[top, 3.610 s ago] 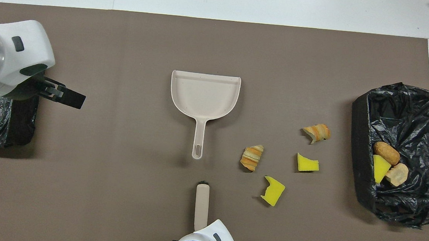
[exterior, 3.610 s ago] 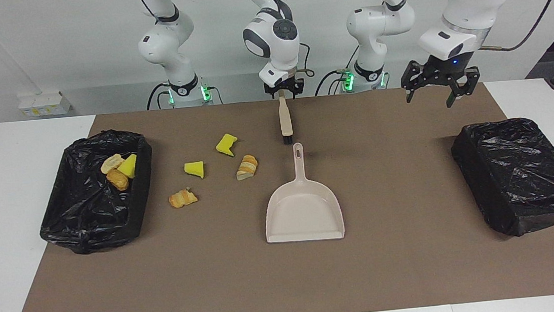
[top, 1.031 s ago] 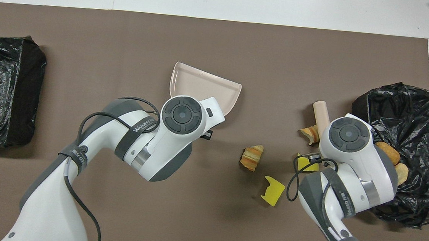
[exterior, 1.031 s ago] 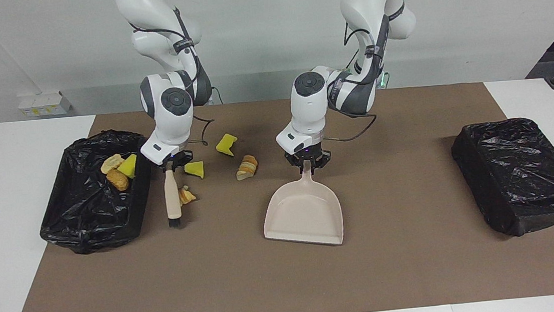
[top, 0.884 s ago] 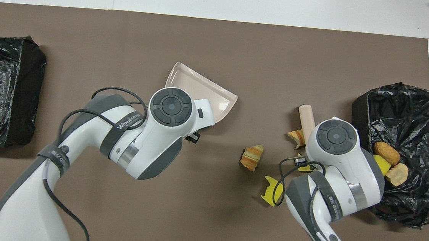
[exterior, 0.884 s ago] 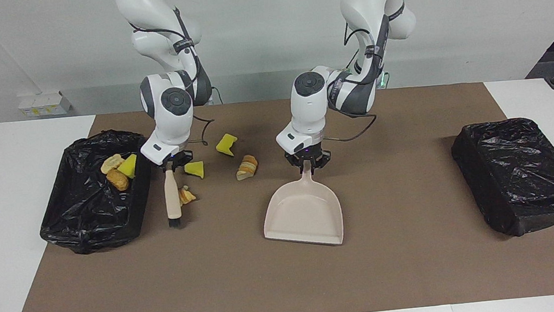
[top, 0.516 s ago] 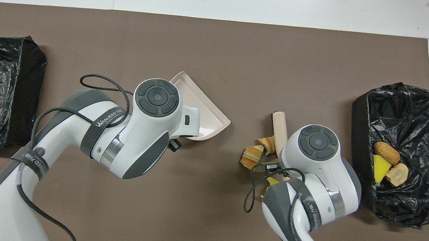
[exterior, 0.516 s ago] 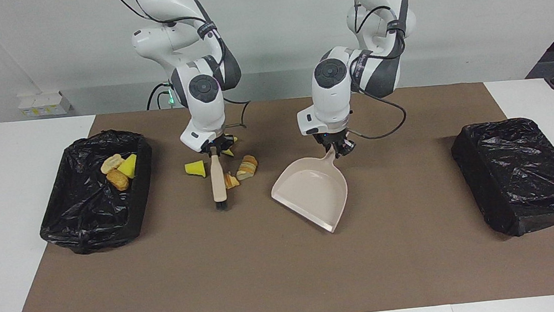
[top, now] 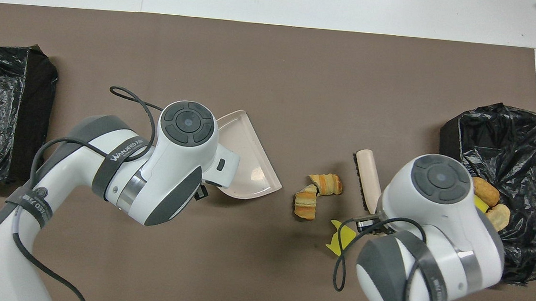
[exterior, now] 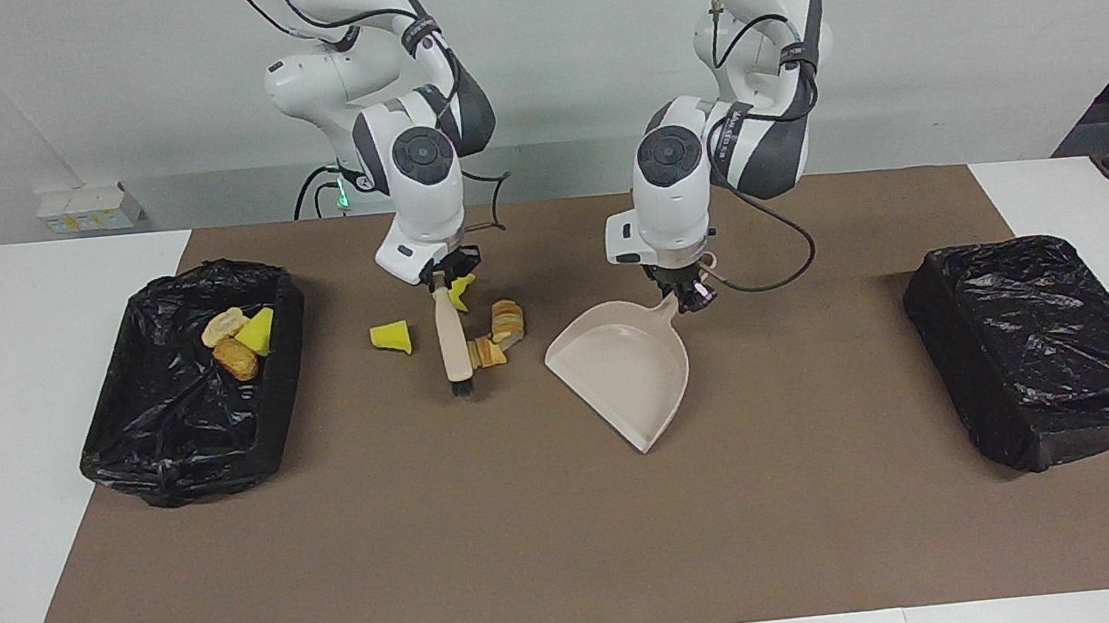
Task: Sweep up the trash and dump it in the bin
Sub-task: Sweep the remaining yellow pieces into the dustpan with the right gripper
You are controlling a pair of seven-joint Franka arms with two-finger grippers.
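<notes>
Brown paper [exterior: 834, 528] covers the middle of the table, and on it we see both arms at work. Our right gripper [exterior: 439, 275] is clamped on the handle of the brush [exterior: 452, 339], whose bristles [exterior: 462, 391] are above the paper. Just beside the brush, on the side toward the left arm's end, two orange-tan bread-like lumps [exterior: 497, 337] lie touching each other. A green-and-yellow sponge piece [exterior: 459, 291] sits nearer to the robots, close under the right gripper, and a yellow foam chunk [exterior: 391, 337] lies apart on the brush's side toward the right arm's end.

Our left gripper [exterior: 685, 292] pinches the handle of the beige dustpan [exterior: 625, 368], which is tilted, its mouth turned toward the lumps, with a strip of bare paper between them.

At the right arm's end stands an open bin lined with black plastic [exterior: 176, 455]; inside we count three scraps of trash [exterior: 238, 341], two bread-like and one yellow. At the left arm's end a second black bin [exterior: 1040, 349] stands well apart from both grippers.
</notes>
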